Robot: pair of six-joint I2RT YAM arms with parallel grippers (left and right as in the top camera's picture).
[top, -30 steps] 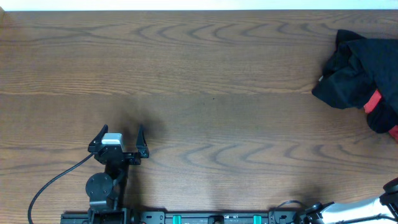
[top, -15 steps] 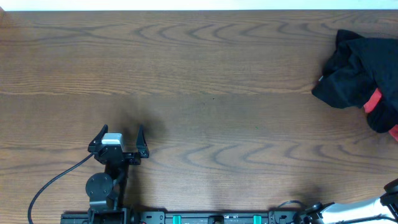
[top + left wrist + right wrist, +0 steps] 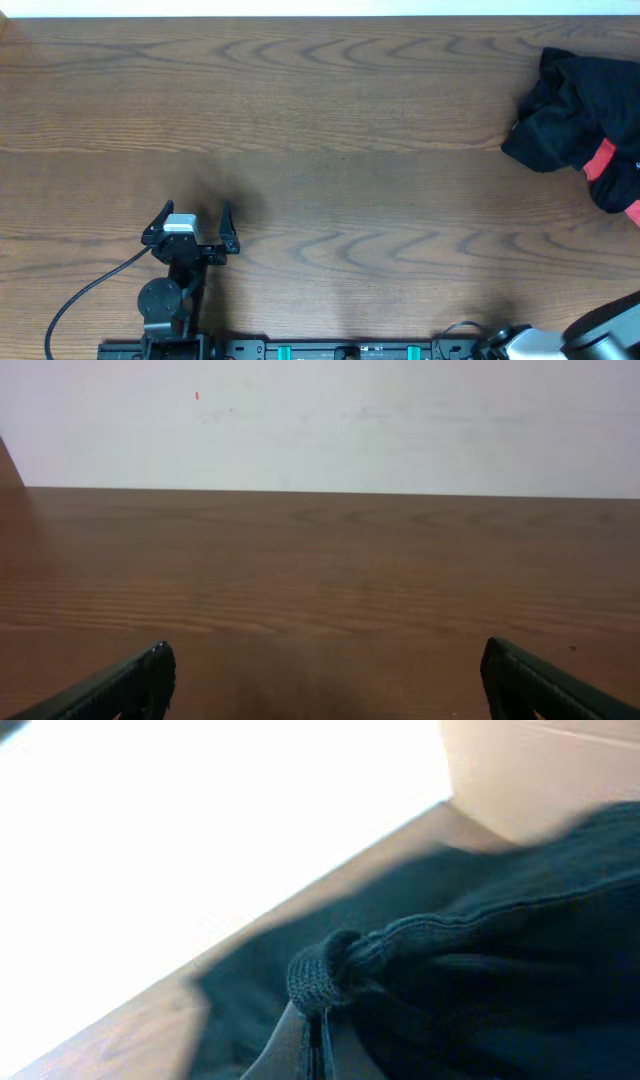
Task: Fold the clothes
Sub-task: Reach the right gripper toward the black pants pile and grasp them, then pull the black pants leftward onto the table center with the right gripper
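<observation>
Black soft fabric, the clothes (image 3: 490, 970), fills the right half of the right wrist view, held up off the wooden table. My right gripper (image 3: 320, 1017) is shut on a thick ribbed edge of it, which bunches just above the fingertips. In the overhead view only part of the right arm (image 3: 605, 330) shows at the bottom right corner; its gripper is out of frame. My left gripper (image 3: 192, 213) rests near the front left of the table, open and holding nothing. The left wrist view shows its fingers spread wide (image 3: 325, 670) over bare wood.
A heap of black cloth with red patches (image 3: 575, 110) lies at the table's far right edge and runs out of frame. I cannot tell which garment each part belongs to. A black cable (image 3: 80, 295) loops by the left arm's base. A pale wall stands behind the table.
The right gripper has shut on the black fabric. The right arm has shifted at the bottom right corner, and the heap at the right edge has moved slightly. The left arm is unchanged.
</observation>
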